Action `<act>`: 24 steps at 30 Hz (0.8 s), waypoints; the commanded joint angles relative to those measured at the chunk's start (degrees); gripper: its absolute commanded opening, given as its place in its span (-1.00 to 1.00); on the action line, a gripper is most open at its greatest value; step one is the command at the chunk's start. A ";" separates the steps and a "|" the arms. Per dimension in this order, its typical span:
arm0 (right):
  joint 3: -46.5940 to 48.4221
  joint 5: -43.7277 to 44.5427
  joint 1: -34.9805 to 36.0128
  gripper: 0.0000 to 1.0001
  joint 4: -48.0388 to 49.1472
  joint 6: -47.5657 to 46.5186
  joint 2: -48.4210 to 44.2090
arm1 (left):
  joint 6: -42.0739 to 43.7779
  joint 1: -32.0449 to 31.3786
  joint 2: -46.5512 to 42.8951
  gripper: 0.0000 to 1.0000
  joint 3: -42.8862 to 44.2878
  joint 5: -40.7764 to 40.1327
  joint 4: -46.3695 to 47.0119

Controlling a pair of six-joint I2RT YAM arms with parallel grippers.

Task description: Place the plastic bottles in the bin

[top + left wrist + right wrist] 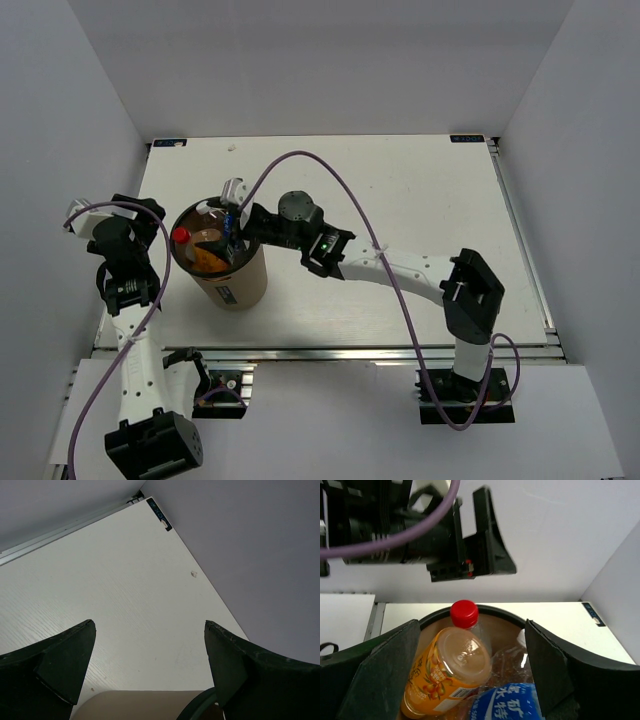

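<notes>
The tan bin (240, 285) stands left of the table's middle. In the right wrist view its dark rim (492, 611) rings a stubby orange bottle (445, 675), a clear bottle with a red cap (464, 614), a crumpled clear bottle (520, 662) and a blue-label bottle (512, 707). The red cap (181, 235) and the orange bottle (207, 258) also show from above. My right gripper (232, 232) hangs over the bin's mouth, jaws wide open (471, 623), the blue-label bottle lying between them lower down. My left gripper (150, 212) is open and empty (150, 623) beside the bin (135, 705).
White walls close in the table on the left, the far side and the right. The left arm's gripper body (470, 545) hangs just past the bin in the right wrist view. A purple cable (330, 190) arcs over the right arm. A small label (160, 515) marks the table's far corner.
</notes>
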 commanded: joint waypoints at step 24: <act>-36.17 27.23 -34.54 0.79 -15.23 18.30 -36.61 | 4.09 -0.13 0.34 0.96 -2.75 -0.18 10.82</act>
